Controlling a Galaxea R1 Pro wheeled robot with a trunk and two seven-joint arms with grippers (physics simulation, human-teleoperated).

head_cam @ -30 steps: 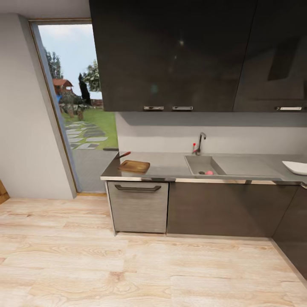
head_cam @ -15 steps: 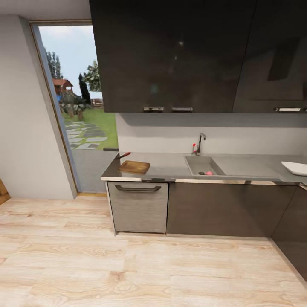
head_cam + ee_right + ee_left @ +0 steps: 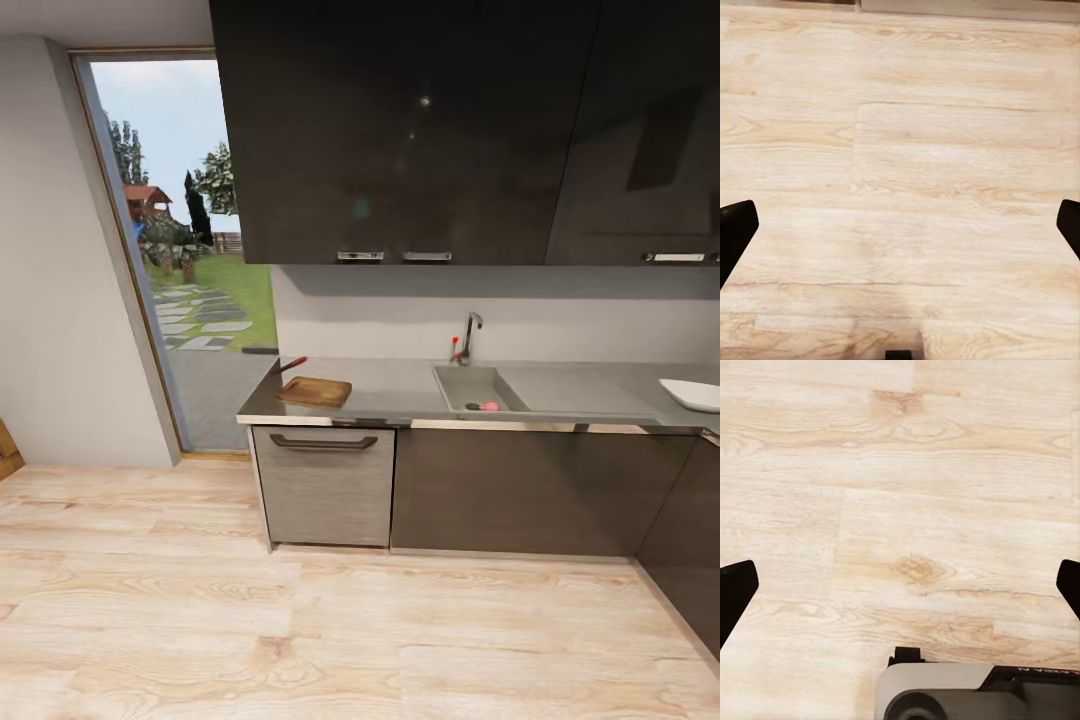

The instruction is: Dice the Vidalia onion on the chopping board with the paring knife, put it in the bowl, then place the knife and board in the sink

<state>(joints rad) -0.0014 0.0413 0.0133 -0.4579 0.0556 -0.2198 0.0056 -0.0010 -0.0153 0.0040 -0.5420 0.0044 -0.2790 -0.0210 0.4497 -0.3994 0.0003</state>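
Onion: pinkish lump in the sink, beside the drain, mid-desk, well apart from both sets of fingers.
Board: flat at the desk's left end, long axis 3 to 9 o'clock.
Knife: just beyond the board, red handle toward 1 o'clock, blade toward 7.
Bowl: at the desk's far right.
Left fingers: spread wide, holding nothing, over plank floor.
Right fingers: likewise spread and unladen above the floor.
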